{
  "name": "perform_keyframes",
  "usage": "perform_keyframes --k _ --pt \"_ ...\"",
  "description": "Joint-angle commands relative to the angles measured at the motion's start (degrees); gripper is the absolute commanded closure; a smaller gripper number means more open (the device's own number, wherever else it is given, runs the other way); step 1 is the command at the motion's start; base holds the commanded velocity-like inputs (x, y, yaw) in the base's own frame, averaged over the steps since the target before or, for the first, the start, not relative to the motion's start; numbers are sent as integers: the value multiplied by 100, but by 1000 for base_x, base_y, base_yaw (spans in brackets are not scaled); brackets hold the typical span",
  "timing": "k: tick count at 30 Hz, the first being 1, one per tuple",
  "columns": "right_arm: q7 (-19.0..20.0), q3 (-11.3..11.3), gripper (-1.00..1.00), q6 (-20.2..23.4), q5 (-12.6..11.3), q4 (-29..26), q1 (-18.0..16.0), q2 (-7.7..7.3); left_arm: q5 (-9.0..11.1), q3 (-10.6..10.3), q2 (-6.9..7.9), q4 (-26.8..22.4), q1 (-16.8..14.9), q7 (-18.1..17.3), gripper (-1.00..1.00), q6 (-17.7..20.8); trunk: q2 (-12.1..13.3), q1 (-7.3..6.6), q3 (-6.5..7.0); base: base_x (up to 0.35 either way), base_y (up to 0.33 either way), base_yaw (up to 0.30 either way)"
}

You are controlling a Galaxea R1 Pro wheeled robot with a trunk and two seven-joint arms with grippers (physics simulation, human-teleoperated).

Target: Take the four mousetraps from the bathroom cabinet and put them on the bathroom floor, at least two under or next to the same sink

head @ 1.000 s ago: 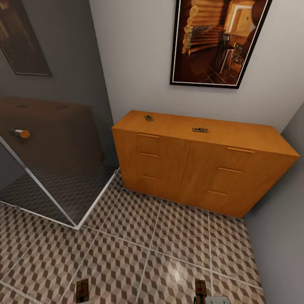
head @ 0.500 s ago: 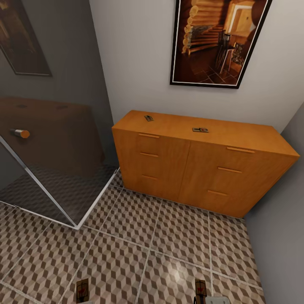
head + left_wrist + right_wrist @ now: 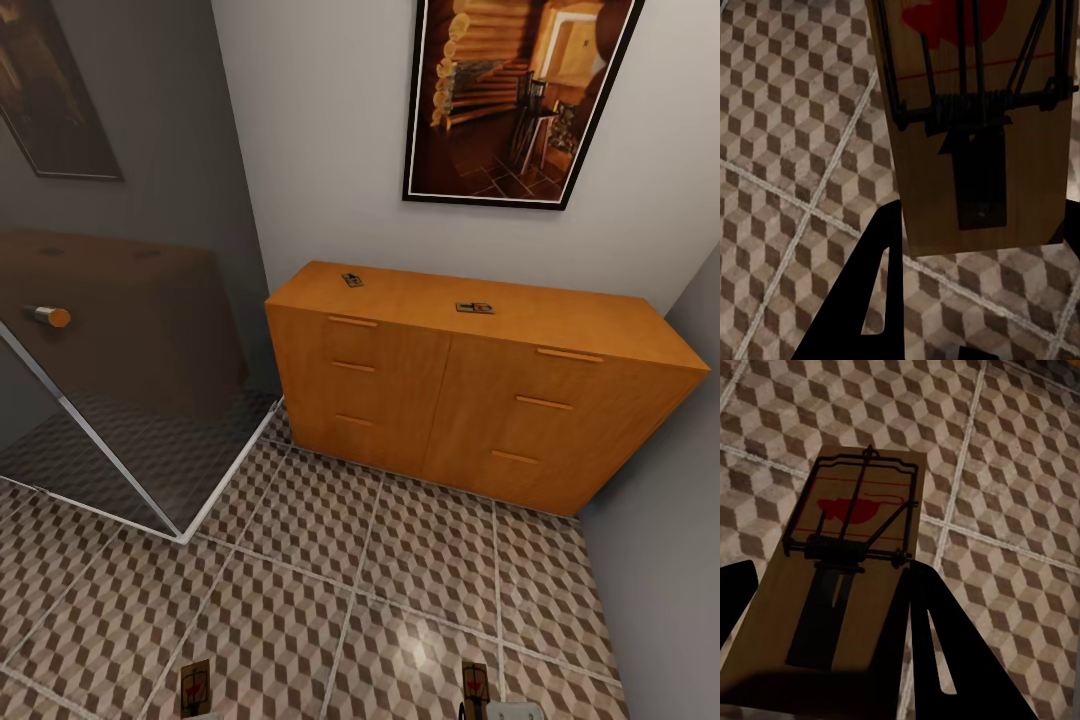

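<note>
Above cube-patterned bathroom floor (image 3: pixel 1020 472), mousetrap (image 3: pixel 840 585) between right hand (image 3: pixel 825 660) fingers.

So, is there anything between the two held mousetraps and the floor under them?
Nothing visible. Each mousetrap, left and right, sits between its gripper's fingers above bare patterned floor tiles. Two more mousetraps lie on the cabinet top.

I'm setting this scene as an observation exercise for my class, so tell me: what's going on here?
A two-armed robot is holding mousetraps in front of an orange-brown cabinet. Each gripper holds one above the patterned bathroom floor: the left gripper holds the left-hand mousetrap, the right gripper the right-hand mousetrap. Two more lie on the cabinet top, the left cabinet mousetrap and the right cabinet mousetrap. No sink is in sight.
</note>
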Motion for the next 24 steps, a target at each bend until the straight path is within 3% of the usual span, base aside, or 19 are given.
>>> perform_keyframes --k 1,24 --pt "-27 19 100 -3 37 7 -4 1 0 -47 -3 18 -6 46 100 -20 -2 0 -4 0 0 0" --pt "-27 19 100 -3 36 7 -5 2 0 -47 -3 18 -8 46 100 -20 -2 0 -4 0 0 0"
